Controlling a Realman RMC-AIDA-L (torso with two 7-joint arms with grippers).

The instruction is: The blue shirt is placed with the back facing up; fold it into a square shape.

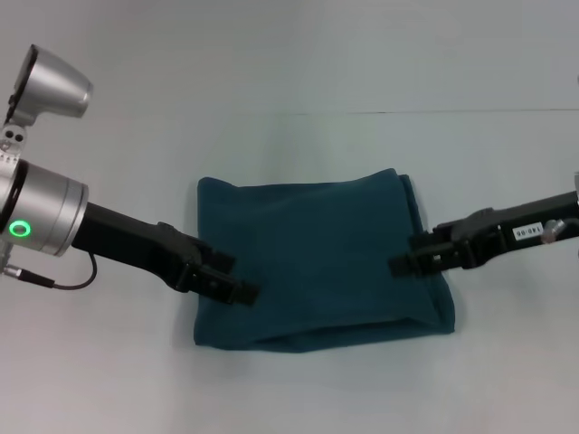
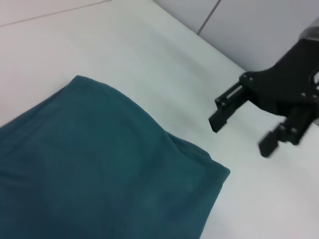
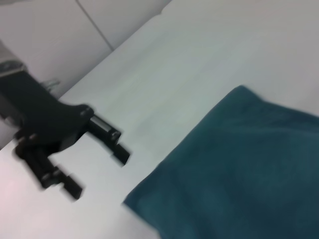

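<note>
**Folded shirt at table centre, both grippers over its side edges**

Hidden/unclear: the dark teal-blue cotton shirt (image 1: 312, 258) shows plain cloth only; sleeves, collar and any print not visible. Layers show at near and R edges, where a lower ply sticks out under the top one. L wrist view cuts shirt off at the frame edges; R wrist view likewise. Whether either gripper touches the cloth: can't tell from head view.

Edges/room: shirt lies flat on the pale grey-white tabletop (image 1: 298, 136), roughly rectangular. Far edge straight, near edge uneven, near-R corner bulges out. Bare table on all sides, with a seam line on far side.

Axis: long axis runs L–R, slightly wider than deep.

Grippers: black left gripper (image 1: 231, 278) sits over shirt's L edge, near the near-L corner, pointing inward; in R wrist view (image 3: 75, 159) its fingers (image 3: 107, 139) are spread apart, nothing between, seen over bare table beside the shirt (image 3: 239, 169) corner. Black right gripper (image 1: 407, 260) at shirt's R edge, about mid-depth, pointing inward; in L wrist view (image 2: 241, 132) fingers (image 2: 227, 107) parted, holding nothing, off the shirt (image 2: 99, 169).
</note>
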